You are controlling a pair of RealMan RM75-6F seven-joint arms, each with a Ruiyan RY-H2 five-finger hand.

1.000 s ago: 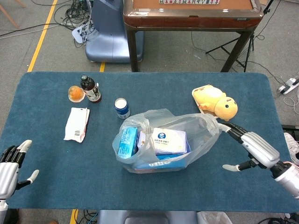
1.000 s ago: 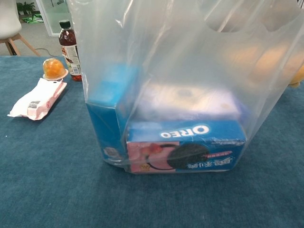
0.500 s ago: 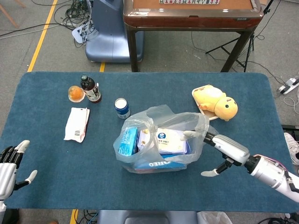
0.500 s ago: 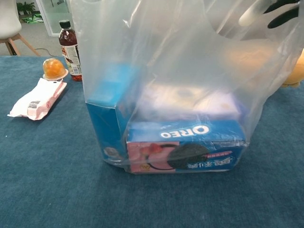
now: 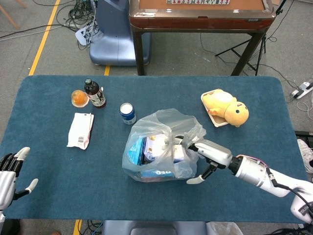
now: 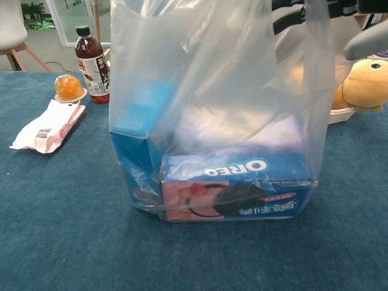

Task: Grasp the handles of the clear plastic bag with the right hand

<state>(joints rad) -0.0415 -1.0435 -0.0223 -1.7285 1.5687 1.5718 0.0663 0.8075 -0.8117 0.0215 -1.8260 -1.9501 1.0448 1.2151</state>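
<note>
The clear plastic bag [image 5: 161,147] stands mid-table with an Oreo box [image 6: 236,188] and a blue box [image 6: 136,139] inside. Its top is gathered toward the middle. My right hand [image 5: 208,154] is at the bag's right side, with its fingers [image 5: 180,142] stretched through the handle loop at the bunched top. The thumb [image 5: 195,179] sticks out below, off the plastic. In the chest view those fingers [image 6: 297,15] show behind the plastic at the upper right. My left hand [image 5: 10,171] hovers at the table's near left corner, fingers apart and holding nothing.
A yellow plush duck [image 5: 226,108] lies on a tray at the right. A blue can [image 5: 128,113] stands just behind the bag. Further left are a dark bottle [image 5: 94,93], an orange jelly cup [image 5: 78,98] and a white packet [image 5: 80,129].
My right hand has moved left along the bag's top, carrying the right handle with it. The bag's mouth has gone from wide open to bunched together. The left hand has barely moved.
</note>
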